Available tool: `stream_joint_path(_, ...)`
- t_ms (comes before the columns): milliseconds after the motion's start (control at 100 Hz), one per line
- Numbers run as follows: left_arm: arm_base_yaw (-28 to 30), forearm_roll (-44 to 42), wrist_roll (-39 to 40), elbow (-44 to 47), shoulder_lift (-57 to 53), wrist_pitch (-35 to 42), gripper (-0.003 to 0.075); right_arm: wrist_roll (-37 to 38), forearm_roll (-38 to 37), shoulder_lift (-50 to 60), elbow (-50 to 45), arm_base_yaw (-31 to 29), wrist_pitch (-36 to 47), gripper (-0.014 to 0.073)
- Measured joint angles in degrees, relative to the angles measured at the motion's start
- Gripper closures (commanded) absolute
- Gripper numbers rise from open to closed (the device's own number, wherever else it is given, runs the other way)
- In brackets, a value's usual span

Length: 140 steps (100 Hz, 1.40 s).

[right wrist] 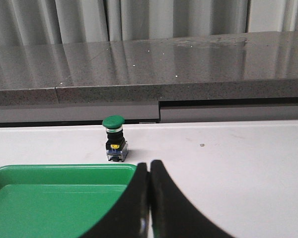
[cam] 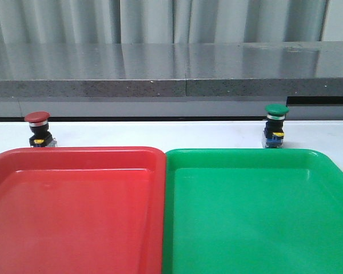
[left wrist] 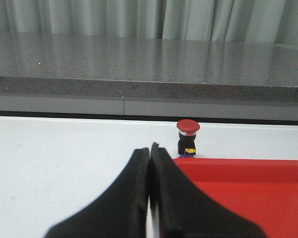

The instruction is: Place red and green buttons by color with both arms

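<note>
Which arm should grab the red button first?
Left. The red button stands on the robot's left, behind the red tray, ahead of the shut left gripper. The right gripper faces the green button.

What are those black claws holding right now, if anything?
Nothing. Both the left gripper and right gripper are shut and empty; the red button and green button stand untouched.

Lab test bench, white table (cam: 160, 134), grey speckled ledge (cam: 160, 71), curtain backdrop (cam: 160, 20)
</note>
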State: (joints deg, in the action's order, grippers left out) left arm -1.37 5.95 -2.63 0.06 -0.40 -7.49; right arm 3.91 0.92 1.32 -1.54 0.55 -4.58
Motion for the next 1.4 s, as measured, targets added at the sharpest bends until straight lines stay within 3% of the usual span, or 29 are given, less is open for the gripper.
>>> stream_joint_path(570, 0.0, 1.0, 0.0, 0.0, 0.0, 0.1, 0.0739, 0.0, 0.0, 0.0, 0.0, 0.0, 0.0, 0.0655)
stream_joint_path(700, 0.0, 2.3, 0.0, -2.2, 0.5, -3.3, 0.0739, 0.0, 0.0, 0.0, 0.0, 0.0, 0.0, 0.0655)
stream_joint_path(870, 0.0, 2.5, 0.0, -12.3, 9.2, -6.6, 0.0739, 0.0, 0.0, 0.0, 0.0, 0.0, 0.0, 0.0655)
stream_joint_path(1180, 0.0, 2.5, 0.0, -37.8, 39.7, -22.9, 0.0739, 0.0, 0.0, 0.0, 0.0, 0.0, 0.0, 0.0655)
stream_joint_path(1400, 0.0, 2.5, 0.0, -51.6, 56.5, -27.7, 0.0739, 0.0, 0.0, 0.0, 0.0, 0.0, 0.0, 0.0655)
